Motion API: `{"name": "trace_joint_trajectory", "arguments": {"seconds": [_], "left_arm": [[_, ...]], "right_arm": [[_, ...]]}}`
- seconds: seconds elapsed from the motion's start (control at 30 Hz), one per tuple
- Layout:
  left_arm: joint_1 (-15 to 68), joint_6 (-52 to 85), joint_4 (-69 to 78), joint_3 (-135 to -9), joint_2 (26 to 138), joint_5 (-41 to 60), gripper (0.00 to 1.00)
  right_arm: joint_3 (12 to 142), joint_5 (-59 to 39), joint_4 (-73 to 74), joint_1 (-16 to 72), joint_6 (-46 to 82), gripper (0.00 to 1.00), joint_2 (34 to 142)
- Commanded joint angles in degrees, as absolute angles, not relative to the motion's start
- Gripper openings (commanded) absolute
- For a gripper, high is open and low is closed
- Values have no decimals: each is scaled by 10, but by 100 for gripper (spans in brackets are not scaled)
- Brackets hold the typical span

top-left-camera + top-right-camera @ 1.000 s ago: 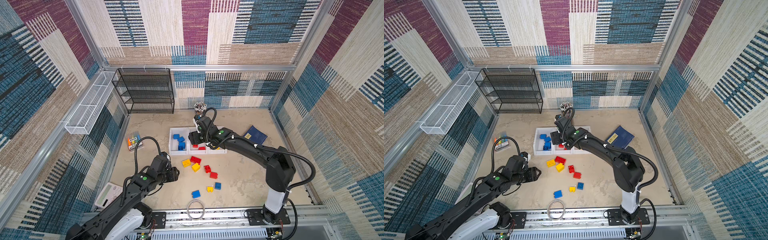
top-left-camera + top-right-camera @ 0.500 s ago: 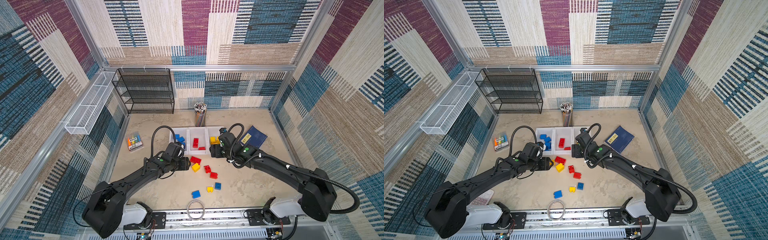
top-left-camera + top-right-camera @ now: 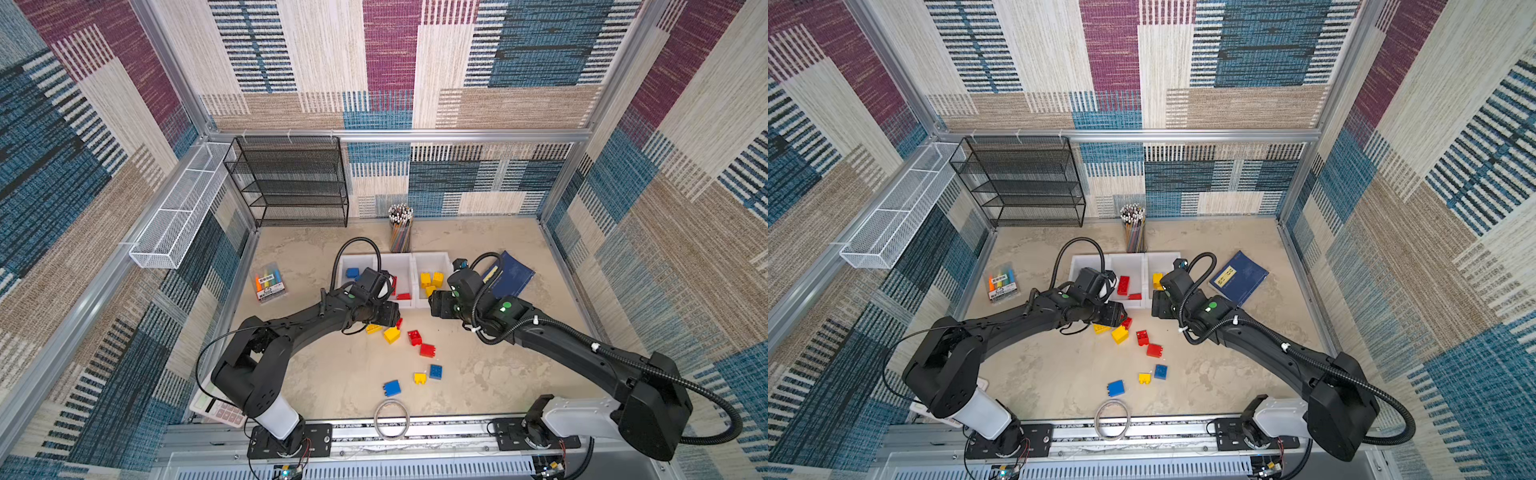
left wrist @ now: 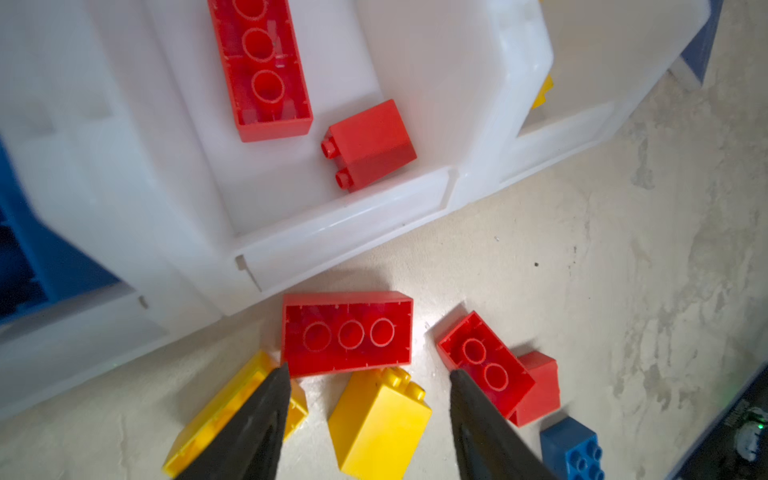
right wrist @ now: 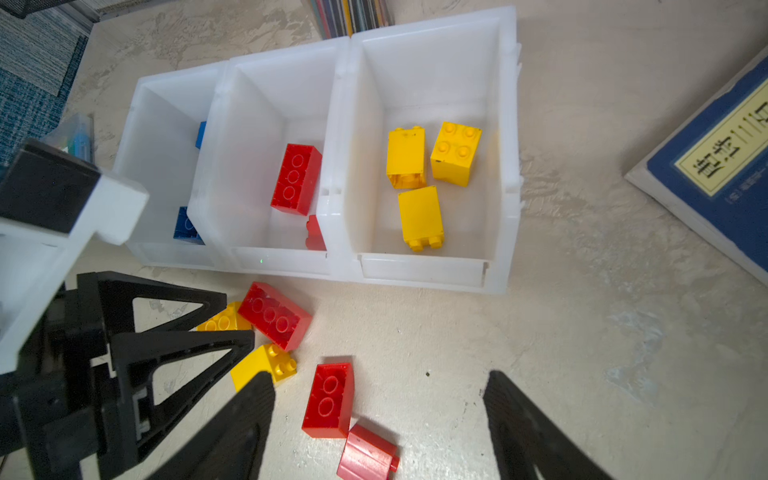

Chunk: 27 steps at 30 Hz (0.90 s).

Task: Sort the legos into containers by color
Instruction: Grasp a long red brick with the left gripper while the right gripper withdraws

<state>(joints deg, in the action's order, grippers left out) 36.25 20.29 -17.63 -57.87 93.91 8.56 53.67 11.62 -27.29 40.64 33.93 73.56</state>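
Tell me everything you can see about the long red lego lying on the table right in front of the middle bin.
The long red lego is a glossy plastic oblong brick lying upside down: its hollow underside faces up, showing three round tubes in a row. It rests flat on the table, just outside the front lip of the middle bin. A long yellow lego seems to touch one corner. Nothing grips it.

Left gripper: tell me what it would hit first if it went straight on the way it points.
Probably the oblong red brick, lying studs-down just ahead of the open left gripper. Depth is unclear: the yellow brick between its jaws might be touched first.
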Motion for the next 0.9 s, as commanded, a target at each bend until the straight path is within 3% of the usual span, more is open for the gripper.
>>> {"name": "trace_joint_trajectory", "arguments": {"seconds": [0.0, 0.87], "left_arm": [[368, 171, -196, -589, 951, 61, 66], [390, 146, -222, -634, 1014, 24, 68]], "right_arm": [[531, 124, -271, 407, 354, 82, 727], [510, 112, -270, 406, 372, 82, 714]]}}
